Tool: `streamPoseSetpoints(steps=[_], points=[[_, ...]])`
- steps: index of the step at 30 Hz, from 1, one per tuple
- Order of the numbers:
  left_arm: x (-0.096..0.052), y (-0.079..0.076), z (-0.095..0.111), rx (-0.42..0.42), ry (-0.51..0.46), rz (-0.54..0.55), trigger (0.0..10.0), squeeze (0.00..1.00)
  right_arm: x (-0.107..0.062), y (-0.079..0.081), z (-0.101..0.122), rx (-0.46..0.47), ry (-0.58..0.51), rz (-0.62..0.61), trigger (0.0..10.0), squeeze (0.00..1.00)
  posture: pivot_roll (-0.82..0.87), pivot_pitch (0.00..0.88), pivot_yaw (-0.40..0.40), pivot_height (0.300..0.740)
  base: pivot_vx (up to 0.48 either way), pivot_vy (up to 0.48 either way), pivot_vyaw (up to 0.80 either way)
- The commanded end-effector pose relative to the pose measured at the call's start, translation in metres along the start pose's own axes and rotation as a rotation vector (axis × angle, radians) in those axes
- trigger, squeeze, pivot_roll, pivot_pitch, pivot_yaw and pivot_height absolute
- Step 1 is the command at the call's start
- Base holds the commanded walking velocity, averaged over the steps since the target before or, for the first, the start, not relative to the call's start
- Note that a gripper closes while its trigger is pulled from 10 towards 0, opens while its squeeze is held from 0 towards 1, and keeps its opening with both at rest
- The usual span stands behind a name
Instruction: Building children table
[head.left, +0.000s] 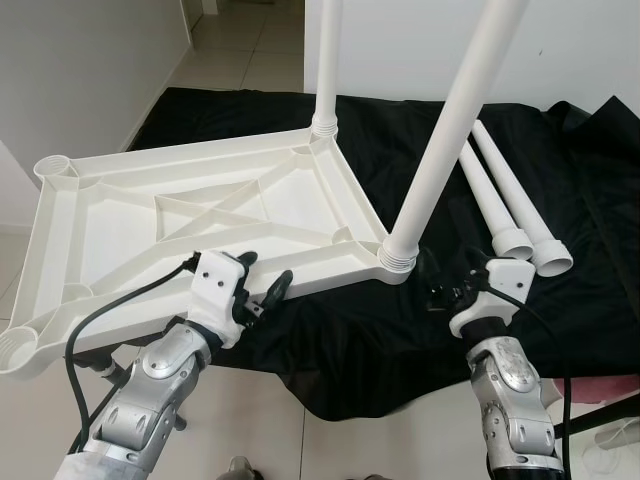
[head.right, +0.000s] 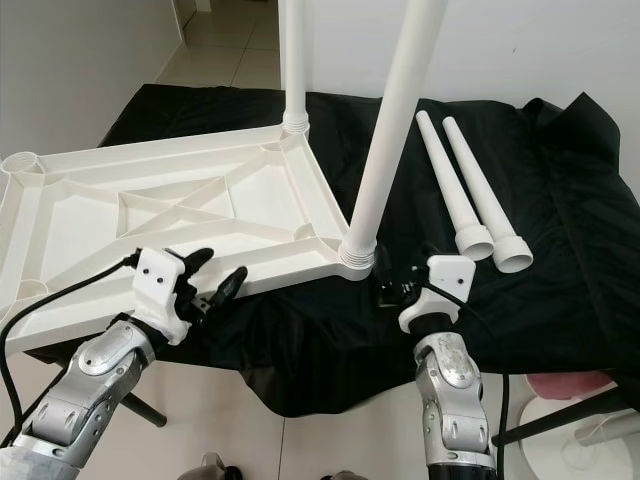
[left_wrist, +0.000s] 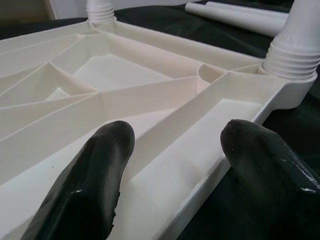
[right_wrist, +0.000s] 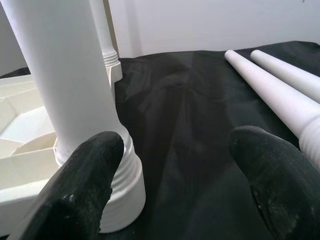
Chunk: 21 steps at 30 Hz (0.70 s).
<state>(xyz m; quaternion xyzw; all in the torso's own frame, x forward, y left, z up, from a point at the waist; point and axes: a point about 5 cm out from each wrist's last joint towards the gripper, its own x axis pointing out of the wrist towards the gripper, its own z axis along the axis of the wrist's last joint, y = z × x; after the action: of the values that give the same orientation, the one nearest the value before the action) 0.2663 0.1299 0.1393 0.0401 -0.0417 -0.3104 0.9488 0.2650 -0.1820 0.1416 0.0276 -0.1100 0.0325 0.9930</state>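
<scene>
Two long white plastic legs (head.left: 515, 200) lie loose on the black cloth (head.left: 400, 340), beside the upturned ribbed white plastic tabletop (head.left: 200, 215). Left gripper (head.left: 262, 284) gapes empty over its rim; right gripper (head.left: 440, 290) gapes empty near a fitted leg (head.left: 455, 120). Legs look light, stiff, slippery; grasp mid-shaft.

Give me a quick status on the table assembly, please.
Left gripper open at tabletop edge. Right gripper open beside near fitted leg. Two loose legs on black cloth.
</scene>
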Motion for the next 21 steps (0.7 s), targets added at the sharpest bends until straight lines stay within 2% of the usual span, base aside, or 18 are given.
streamPoseSetpoints(steps=[1,12,21], points=[[-0.001,-0.002,-0.001,0.014,0.004,-0.073,10.0,0.00,-0.003,-0.003,-0.005,0.002,0.016,-0.009,10.0,0.00,0.00,0.113,0.020,0.740,0.000,0.000,0.00],[0.011,0.002,0.005,-0.037,-0.062,-0.002,10.0,0.00,0.001,0.006,-0.010,0.022,0.015,0.054,10.0,0.00,-0.03,0.129,0.058,0.740,0.000,0.000,0.00],[0.024,-0.004,0.010,-0.066,-0.087,-0.048,10.0,0.00,0.001,0.014,-0.010,0.014,-0.004,0.091,10.0,0.00,-0.08,0.137,0.111,0.740,0.000,0.000,0.00]])
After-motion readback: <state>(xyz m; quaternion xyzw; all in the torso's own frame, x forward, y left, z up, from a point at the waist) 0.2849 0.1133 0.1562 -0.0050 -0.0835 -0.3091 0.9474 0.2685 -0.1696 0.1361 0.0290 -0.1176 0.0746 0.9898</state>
